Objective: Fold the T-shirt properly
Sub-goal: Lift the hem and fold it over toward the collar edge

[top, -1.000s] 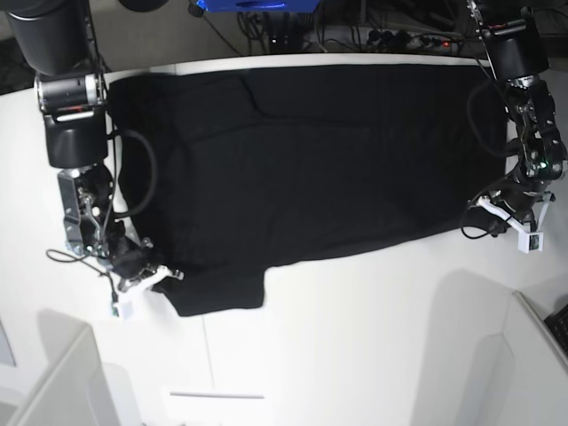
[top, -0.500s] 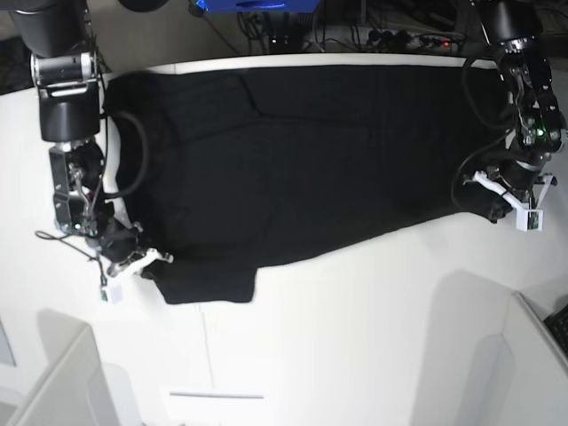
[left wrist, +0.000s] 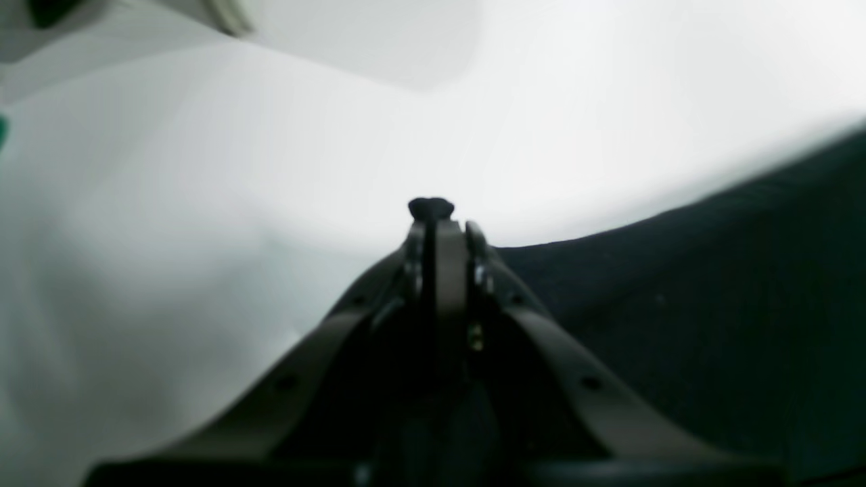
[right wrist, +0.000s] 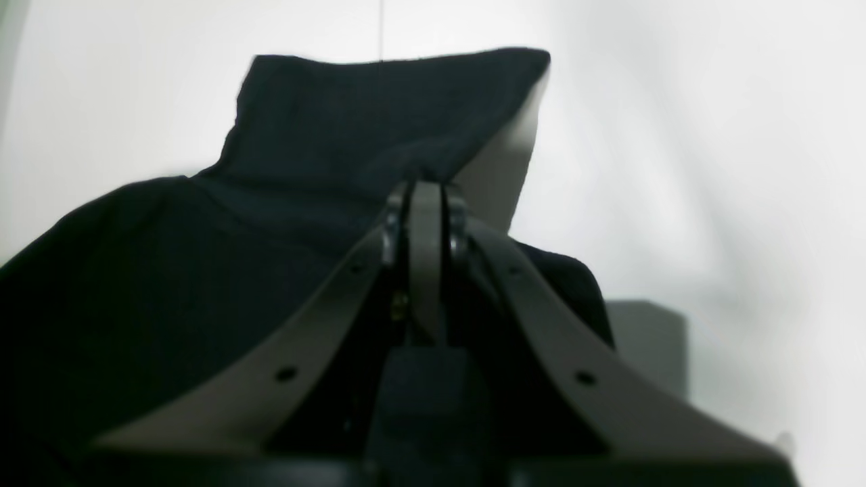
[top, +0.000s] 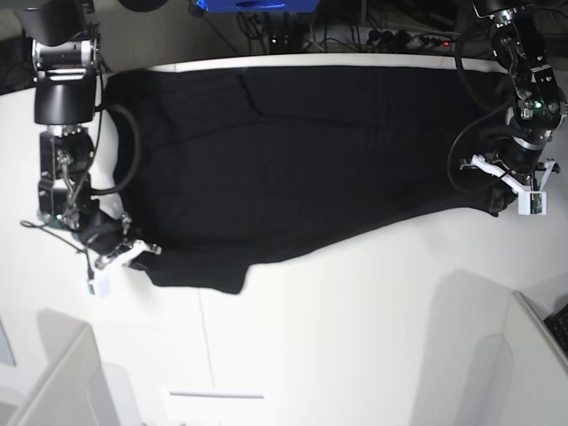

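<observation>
Both end effectors, left (top: 497, 188) and right (top: 133, 255), were clenched on the T-shirt (top: 293, 160) edges; uneven pulling could slip a pinch or skew the cloth on the desk (top: 355, 328)

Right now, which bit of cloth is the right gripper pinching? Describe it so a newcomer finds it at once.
Start from the white table and the black T-shirt spread across its far half. Follow the shirt's near edge to the end on the base view's left, where a short flap juts toward the camera. The right gripper is shut on the outer corner there; the left gripper pinches the opposite end.
</observation>
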Tool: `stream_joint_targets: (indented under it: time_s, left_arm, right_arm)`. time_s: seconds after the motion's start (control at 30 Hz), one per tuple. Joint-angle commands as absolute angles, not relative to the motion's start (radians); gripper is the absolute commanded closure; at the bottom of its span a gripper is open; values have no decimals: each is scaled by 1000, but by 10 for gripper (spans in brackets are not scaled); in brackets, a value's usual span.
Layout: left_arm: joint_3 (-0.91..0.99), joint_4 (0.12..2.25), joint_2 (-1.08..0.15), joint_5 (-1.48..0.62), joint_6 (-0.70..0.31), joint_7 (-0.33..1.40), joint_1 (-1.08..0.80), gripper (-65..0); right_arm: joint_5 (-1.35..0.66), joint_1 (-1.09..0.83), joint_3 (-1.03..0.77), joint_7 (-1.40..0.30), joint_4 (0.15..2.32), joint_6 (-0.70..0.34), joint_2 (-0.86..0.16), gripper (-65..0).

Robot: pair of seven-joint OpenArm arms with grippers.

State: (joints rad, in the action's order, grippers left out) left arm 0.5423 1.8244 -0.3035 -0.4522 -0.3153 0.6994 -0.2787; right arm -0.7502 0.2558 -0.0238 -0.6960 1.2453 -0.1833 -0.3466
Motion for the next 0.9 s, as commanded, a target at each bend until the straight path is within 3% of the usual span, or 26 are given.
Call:
stream_joint_targets:
  time_s: [0.0,0.33,0.57,0.87]
  left_arm:
    - [564,1848,-321,-456,-314,696,-278,0]
    - [636,1860,-321,-456,-317,766,-288,0]
    - [707,1882,-320,-456,-407,843,-295,0]
    - [719,1939,-320,-456,-407,848,-367,0]
  right_arm:
    - [-760,266,-45,-687,1279,-189,-361,0]
    - [-763,133,-165,-796,1468,-189,-357,0]
    - [-768,42,-234,-865,1598,-189,-352,0]
    - [-763,-36,-361,-1007,1762,-189,-285,0]
